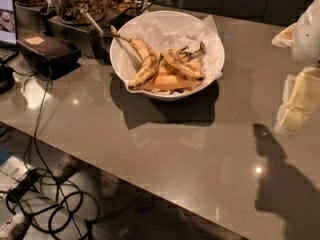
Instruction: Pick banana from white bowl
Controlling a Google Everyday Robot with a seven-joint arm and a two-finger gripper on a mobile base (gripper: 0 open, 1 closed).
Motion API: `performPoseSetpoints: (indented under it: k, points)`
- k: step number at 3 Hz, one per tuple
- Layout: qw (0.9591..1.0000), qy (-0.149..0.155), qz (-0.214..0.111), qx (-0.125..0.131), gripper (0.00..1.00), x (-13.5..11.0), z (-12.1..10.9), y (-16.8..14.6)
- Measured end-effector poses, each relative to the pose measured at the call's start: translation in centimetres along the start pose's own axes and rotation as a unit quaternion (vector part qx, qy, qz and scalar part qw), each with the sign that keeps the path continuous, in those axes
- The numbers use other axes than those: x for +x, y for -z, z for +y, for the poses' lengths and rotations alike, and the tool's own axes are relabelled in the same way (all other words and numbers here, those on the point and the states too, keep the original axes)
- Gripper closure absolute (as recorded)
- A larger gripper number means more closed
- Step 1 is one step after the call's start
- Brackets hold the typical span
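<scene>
One spotty banana [184,66] lies in the white bowl [118,56], right of a cleaner banana [144,64]. The gripper [299,101] hangs farther right; open.

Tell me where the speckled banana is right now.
The banana lies in the right half of the white bowl, on orange pieces beside a cleaner banana; the gripper hangs at the camera view's right edge.

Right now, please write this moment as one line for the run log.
gripper: at picture's right edge, apart from white bowl | banana: lying in white bowl, not yet picked
</scene>
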State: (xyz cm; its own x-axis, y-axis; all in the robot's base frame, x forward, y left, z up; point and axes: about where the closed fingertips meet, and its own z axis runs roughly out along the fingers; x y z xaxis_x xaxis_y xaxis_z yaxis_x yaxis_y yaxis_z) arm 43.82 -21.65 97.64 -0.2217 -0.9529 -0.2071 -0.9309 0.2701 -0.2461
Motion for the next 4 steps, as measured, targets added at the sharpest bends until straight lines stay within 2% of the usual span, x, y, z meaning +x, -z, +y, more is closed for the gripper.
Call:
performPoseSetpoints:
  k: [1, 2, 3, 4]
  points:
    - [1.0000, -0.003, -0.002, 0.003, 0.00, -0.2, -0.1, 0.1]
    - [0.9991, -0.025, 0.033, 0.011, 0.00, -0.9, -0.6, 0.1]
    - [0.9947, -0.042, 0.091, 0.023, 0.00, -2.6, -1.0, -0.2]
    - [0.9896, -0.040, 0.133, 0.038, 0.00, -4.3, -1.4, -0.7]
